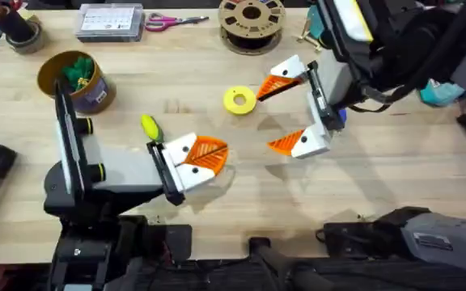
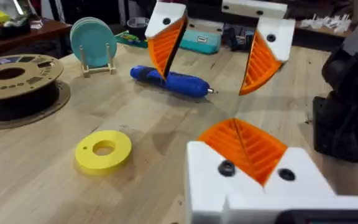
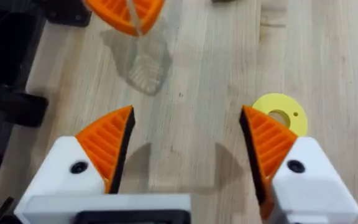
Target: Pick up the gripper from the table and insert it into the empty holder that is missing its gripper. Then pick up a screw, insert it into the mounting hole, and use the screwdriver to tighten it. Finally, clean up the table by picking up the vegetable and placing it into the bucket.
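Note:
My left gripper point(image 1: 205, 153) lies low over the table's middle, its two orange ribbed wedges point(image 2: 244, 143) pressed together, shut with nothing seen between them. My right gripper point(image 1: 267, 118) reaches in from the far right and stands open, an orange wedge on each white block point(image 3: 107, 146). The blue screwdriver point(image 2: 173, 81) lies on the table behind the right gripper's fingers, partly hidden in the overhead view point(image 1: 340, 118). The yellow vegetable point(image 1: 150, 126) rests left of my left gripper. The bucket point(image 1: 75, 81) stands at the far left with something green inside. The loose gripper, the empty holder and the screw are out of view.
A flat yellow ring point(image 1: 239, 99) lies between the grippers. At the back stand a brown filament spool point(image 1: 252, 20), a clear parts box point(image 1: 110, 21) and scissors point(image 1: 172, 22). Teal plates point(image 2: 92, 40) sit in a rack.

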Motion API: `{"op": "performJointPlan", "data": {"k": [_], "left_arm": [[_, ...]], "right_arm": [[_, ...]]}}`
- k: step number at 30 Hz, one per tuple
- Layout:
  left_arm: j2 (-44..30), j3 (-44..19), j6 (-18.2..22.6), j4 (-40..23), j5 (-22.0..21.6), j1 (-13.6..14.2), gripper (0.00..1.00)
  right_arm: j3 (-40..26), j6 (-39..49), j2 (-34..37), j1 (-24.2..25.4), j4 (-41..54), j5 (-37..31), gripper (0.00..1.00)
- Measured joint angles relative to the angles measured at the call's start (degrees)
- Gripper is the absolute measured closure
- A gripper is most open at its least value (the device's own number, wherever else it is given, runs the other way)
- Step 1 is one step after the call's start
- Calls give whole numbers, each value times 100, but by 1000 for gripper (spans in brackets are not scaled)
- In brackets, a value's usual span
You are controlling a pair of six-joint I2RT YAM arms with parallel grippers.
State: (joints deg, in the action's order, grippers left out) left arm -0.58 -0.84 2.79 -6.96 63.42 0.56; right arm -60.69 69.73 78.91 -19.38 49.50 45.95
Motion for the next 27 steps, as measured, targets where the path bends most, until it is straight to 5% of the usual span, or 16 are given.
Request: {"op": "performJointPlan", "data": {"k": [7,10,17,23,27], "left_arm": [[0,0,22,0,-1,0,996],[0,0,22,0,1,0,997],[0,0,22,0,2,0,997],[0,0,22,0,2,0,997],[0,0,23,0,1,0,997]], "right_arm": [[0,-126,1,0,-66,-4,4],[-8,-839,1,0,-360,-246,4],[-819,-3959,1,1,-244,-2521,4],[-1899,-5429,-1,25,642,-4324,4],[-2381,-6050,-2,211,1053,-4940,4]]}}
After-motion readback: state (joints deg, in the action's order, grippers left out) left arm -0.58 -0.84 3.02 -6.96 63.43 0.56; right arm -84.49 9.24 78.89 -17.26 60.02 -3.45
